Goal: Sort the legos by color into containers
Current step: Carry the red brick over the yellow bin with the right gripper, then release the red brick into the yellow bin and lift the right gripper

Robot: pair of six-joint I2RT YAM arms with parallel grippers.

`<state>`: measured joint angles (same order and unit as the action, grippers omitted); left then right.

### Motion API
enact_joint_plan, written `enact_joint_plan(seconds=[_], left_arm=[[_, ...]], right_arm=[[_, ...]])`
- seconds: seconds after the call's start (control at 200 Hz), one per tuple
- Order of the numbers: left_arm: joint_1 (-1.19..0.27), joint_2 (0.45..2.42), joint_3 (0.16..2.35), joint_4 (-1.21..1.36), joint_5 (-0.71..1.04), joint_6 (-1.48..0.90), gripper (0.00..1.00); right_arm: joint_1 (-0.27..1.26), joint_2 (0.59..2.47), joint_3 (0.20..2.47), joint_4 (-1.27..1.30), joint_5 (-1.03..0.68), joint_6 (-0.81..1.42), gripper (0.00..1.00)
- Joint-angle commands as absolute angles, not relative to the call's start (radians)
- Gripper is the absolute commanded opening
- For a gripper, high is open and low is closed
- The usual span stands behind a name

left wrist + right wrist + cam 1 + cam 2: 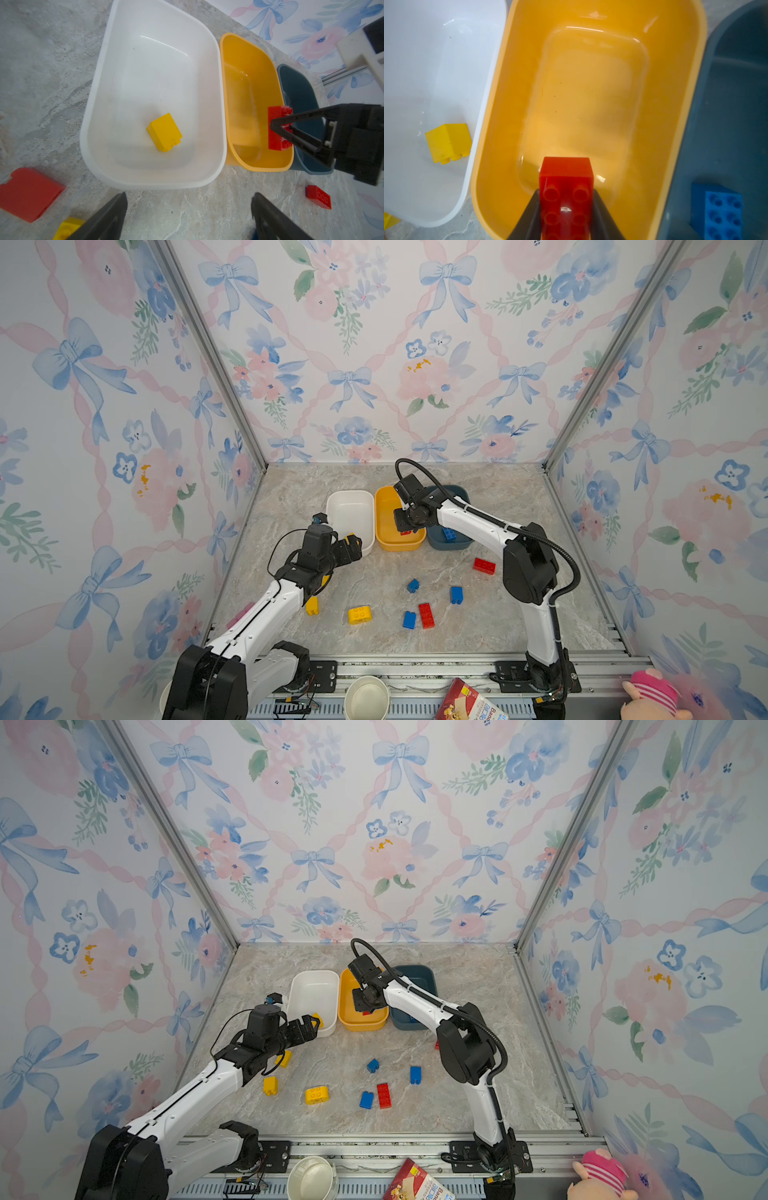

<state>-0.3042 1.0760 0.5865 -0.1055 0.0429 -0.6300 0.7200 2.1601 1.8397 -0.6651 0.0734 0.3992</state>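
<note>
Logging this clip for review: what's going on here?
Two arms are sorting bricks by colour into tubs. The right gripper, jaws shut on a red brick, holds it over the yellow-orange tub. The left gripper hovers open-jawed by the white tub, where a yellow brick lies. A blue brick sits in the teal tub. Other bricks, in all three colours, lie loose on the table.

lt: bright, even | shdws: soft | glare: orange tub point(591, 29) | blur: wrist-view edges

Lab test booth: wallpapered panels point(374, 344), aluminium rails point(415, 668), marble-look tabletop point(374, 564)
</note>
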Motion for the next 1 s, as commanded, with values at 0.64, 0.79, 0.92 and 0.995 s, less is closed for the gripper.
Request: enact_joint_plan(seconds=[0.64, 0.79, 0.92, 0.995], left_arm=[[-0.296, 1.071, 0.592, -0.108, 0.047, -0.633, 0.96], [-0.295, 1.080, 0.597, -0.108, 0.047, -0.631, 0.96], [-0.295, 1.084, 0.601, -0.107, 0.046, -0.631, 0.97], [-0.295, 1.087, 0.604, -0.105, 0.050, -0.630, 0.97]], right_arm=[[0.696, 2.051, 1.768, -0.660, 0.037, 0.403, 0.60], [0.692, 1.899, 1.634, -0.632, 0.060, 0.421, 0.65], [0.679, 1.771, 1.505, -0.625, 0.096, 0.440, 0.70], [0.665, 1.698, 1.427, -0.626, 0.119, 0.453, 0.73]])
